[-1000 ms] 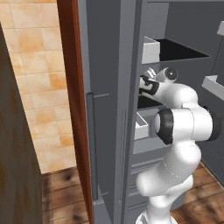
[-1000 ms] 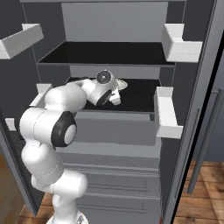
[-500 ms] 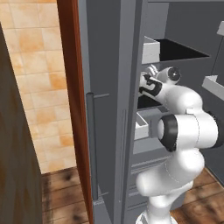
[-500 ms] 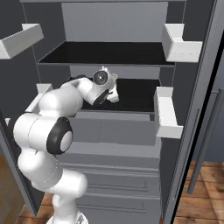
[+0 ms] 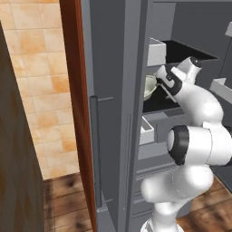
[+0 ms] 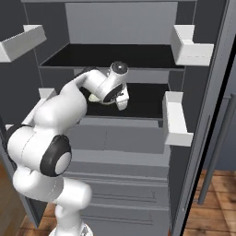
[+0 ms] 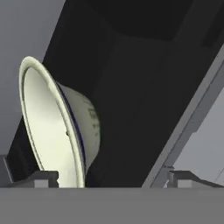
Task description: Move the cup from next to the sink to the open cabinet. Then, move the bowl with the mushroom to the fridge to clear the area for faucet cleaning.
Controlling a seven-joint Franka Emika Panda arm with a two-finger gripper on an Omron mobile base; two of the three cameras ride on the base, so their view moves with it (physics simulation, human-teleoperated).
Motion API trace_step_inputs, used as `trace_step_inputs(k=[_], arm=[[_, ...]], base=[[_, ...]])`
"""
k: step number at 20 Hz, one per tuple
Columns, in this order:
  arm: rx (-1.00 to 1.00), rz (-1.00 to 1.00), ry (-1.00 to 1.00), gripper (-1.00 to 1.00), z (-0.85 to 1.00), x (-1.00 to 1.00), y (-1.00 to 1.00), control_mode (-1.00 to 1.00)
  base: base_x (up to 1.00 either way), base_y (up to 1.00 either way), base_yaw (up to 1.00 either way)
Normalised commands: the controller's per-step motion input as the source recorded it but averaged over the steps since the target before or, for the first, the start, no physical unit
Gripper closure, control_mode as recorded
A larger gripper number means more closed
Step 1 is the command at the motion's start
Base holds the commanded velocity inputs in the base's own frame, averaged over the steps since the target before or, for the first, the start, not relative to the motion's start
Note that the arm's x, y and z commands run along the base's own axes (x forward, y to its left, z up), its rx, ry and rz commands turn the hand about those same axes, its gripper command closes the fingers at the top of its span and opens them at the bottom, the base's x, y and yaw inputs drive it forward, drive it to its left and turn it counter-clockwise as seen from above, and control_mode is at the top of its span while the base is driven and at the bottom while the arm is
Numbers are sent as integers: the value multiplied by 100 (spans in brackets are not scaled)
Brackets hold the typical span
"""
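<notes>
Fridge (image 6: 184, 115): we see it standing open, grey shelves and white door bins on both sides, with the arm reaching into the middle shelf.
Bowl (image 7: 59, 127): it sits on the dark middle shelf, towards the shelf's left end as the base cameras look in; in the left base view its pale rim shows just behind the door edge (image 5: 149, 87), and in the right base view a sliver of it peeks out beside the wrist (image 6: 96, 97).
Gripper (image 7: 111, 179): the finger tips stand wide apart at the bottom of the hand view, with the bowl's rim close by one of them; we judge nothing is clasped, though we cannot quite tell whether that tip touches the rim.
Mushroom: we cannot make it out; the bowl's inside is seen nearly edge-on, so it may lie hidden there.
Done, as we judge it: the bowl has reached the fridge and appears let go.
Left: drawing the hand clear of the shelf. The cup and cabinet lie outside these views, so we cannot vouch for that half.
</notes>
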Motion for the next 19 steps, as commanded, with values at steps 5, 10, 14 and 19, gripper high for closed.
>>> trace_step_inputs(k=[5,10,14,19], arm=[[1,-1,-18,-100,-10,-100,-39,-100],[3,-3,-29,-100,-27,-100,-49,-100],[-2,0,-13,-100,-95,-100,-7,-100],[-26,17,1,-100,-100,-100,69,-100]], base=[[0,0,0],[0,0,0],[0,0,0],[0,0,0]])
